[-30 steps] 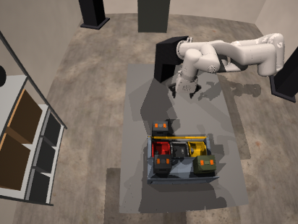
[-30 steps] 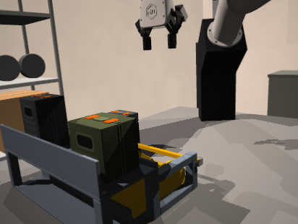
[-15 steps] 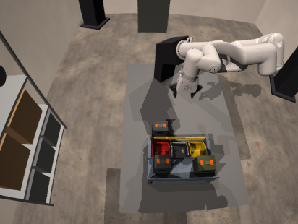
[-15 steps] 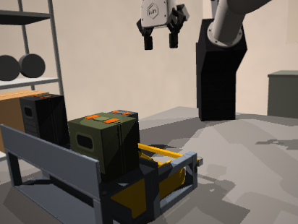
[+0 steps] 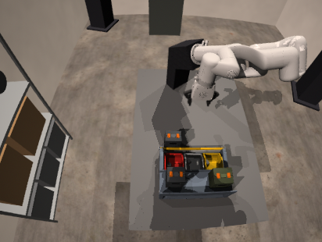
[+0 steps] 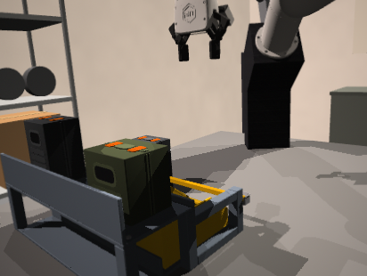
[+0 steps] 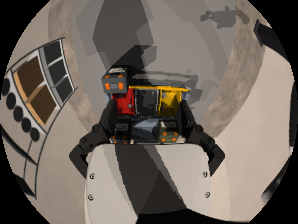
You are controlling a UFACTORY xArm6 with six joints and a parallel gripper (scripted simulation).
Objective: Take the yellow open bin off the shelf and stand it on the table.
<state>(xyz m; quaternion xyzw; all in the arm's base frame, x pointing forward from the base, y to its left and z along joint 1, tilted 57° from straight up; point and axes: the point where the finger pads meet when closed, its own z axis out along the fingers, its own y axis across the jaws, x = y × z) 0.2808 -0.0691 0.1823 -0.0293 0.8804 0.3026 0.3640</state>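
The gripper (image 6: 199,48) hangs high over the tabletop's (image 5: 250,195) far edge, fingers (image 6: 183,52) spread wide, holding nothing; the yellow open bin (image 5: 212,160) sits in the grey shelf (image 5: 195,193) mid-tabletop, rightmost, beside red and black bins, seemingly awaiting approach.

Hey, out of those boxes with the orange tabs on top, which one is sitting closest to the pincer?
The dark box standing alone on the table just outside the shelf frame, on the pincer's side. The other dark box and the olive box sit farther away, on the frame.
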